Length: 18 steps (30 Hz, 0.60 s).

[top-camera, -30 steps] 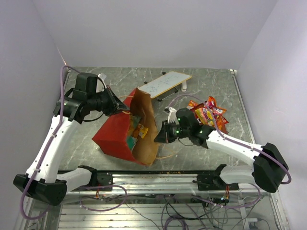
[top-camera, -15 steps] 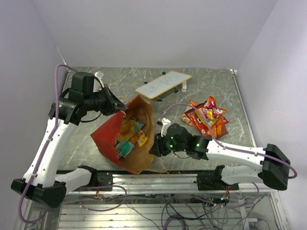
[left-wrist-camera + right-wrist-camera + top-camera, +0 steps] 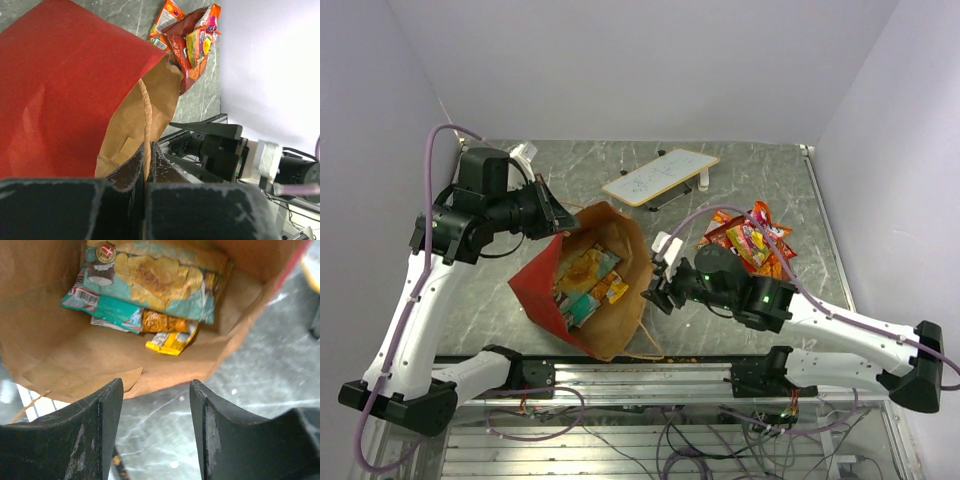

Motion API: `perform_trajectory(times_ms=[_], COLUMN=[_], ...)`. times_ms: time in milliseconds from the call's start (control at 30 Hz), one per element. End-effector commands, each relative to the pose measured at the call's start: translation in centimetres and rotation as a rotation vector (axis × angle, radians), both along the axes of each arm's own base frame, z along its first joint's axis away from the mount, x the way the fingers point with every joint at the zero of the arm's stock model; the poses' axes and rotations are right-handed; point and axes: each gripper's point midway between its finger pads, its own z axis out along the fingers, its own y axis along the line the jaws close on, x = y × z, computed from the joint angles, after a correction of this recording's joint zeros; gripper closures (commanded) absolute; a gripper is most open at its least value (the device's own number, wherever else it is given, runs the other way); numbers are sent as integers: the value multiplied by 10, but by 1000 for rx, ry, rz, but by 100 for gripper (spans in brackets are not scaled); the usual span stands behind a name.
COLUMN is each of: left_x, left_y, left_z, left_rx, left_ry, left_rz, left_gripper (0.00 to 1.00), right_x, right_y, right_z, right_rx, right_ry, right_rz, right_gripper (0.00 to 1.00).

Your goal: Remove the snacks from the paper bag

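Grey marbled worktop (image 3: 750,170), pale lilac walls (image 3: 640,70): my left tool (image 3: 145,155) clamps the large red paper bag's (image 3: 60,90) string handle (image 3: 145,115), my right tool (image 3: 156,390) stands open.

Top external: fixed, high behind the near edge of the table (image 3: 740,165), looking down over all of it and the paper bag (image 3: 533,285). Left wrist: very near, sighting past the left hand (image 3: 147,155) along the bag's red wall to the loose snacks (image 3: 192,35), which the top view shares. Right wrist: close, looking down past the right hand (image 3: 156,385) into the bag's mouth.
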Motion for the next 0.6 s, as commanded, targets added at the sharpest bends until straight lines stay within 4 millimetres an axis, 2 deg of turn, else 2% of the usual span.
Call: perform_trajectory(times_ms=[0,100,167,233,367,433,567], left_x=[-2,2,5,9,20,23,25], left_y=[-3,-2,-5,-8,-3,0,-4], left_z=[4,3,5,6,5,6,13], left_rx=[38,68,53,37,62,80,80], left_ry=[-53,-57,-44,-47,-86,-93,-117], left_rz=[-86,-102,-98,-97,-58,-49,-78], left_gripper=[93,93,93,93,93,93,93], right_x=[18,22,23,30,28,20,14], right_y=[22,34,38,29,8,14,50], right_z=[37,44,63,76,66,66,86], right_rx=[-98,-164,-154,-146,-221,-227,-168], right_ry=[-333,-418,-460,-516,-678,-729,-754], right_rz=[161,215,212,163,227,313,420], right_gripper=[44,43,42,34,25,25,27])
